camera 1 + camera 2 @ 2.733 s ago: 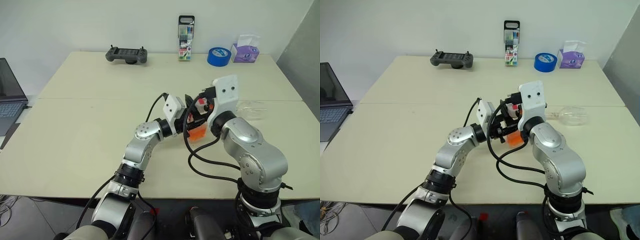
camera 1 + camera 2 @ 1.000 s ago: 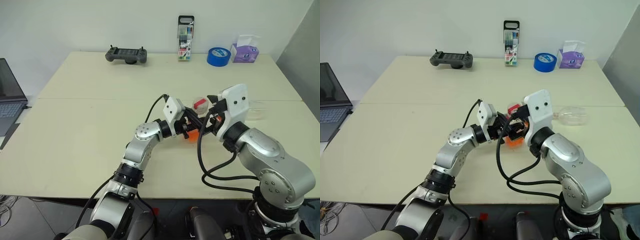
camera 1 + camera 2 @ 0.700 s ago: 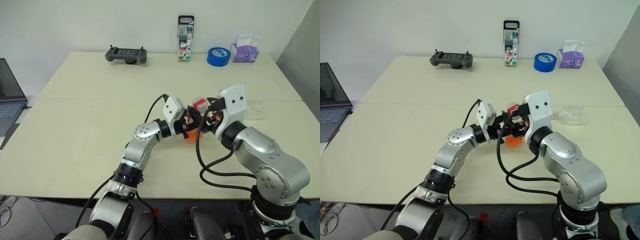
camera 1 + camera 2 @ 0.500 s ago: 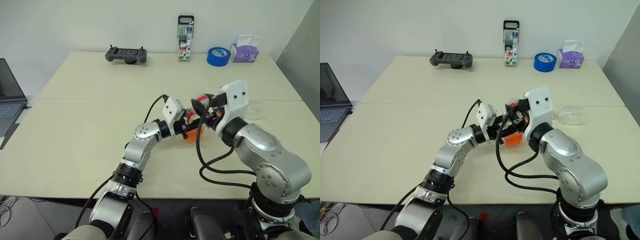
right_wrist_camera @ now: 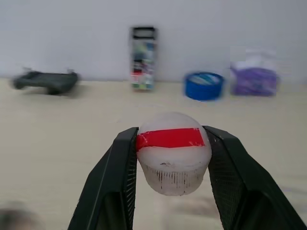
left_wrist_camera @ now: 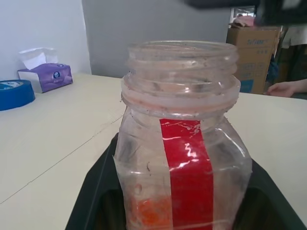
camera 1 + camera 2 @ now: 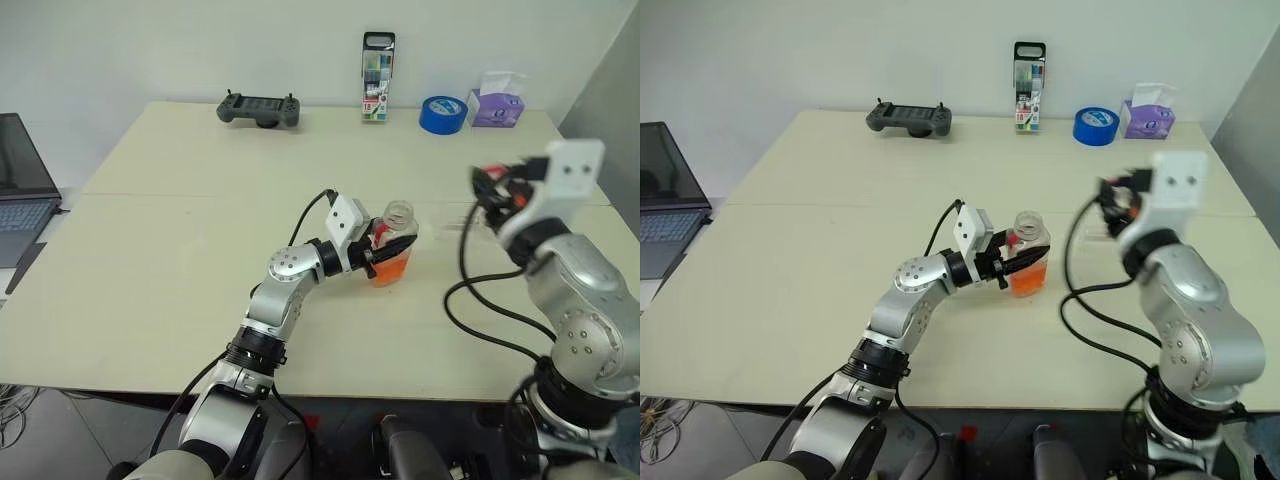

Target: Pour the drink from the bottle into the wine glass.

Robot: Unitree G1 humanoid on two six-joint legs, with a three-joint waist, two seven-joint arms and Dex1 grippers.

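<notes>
At the 9 o'clock edge an open dark laptop (image 7: 20,175) is cut off by the frame, off the pale cream bench (image 7: 180,250). A black handheld game controller (image 7: 259,108) lies at 11 o'clock near the far edge. Near the middle, the left claw (image 7: 1025,262) is clamped tight on the small clear plastic bottle (image 7: 392,243), which stands upright on the bench with its mouth uncapped; its red-and-white label strip is partly hidden by the black fingers (image 6: 96,191). The translucent orange-red drink (image 7: 1030,280) sits low in the bottle. At 12 o'clock stands a tall black-capped case of coloured items (image 7: 377,77), then a blue tape roll (image 7: 442,114) and a purple tissue box (image 7: 497,105) toward 1 o'clock. At 3 o'clock the right claw (image 5: 173,160), raised above the bench, pinches a whitish cap with a red stripe (image 5: 173,151) between half-closed fingers (image 5: 115,187). The clear stemmed wine glass (image 7: 1098,227) beside that arm is blurred and hard to make out.
</notes>
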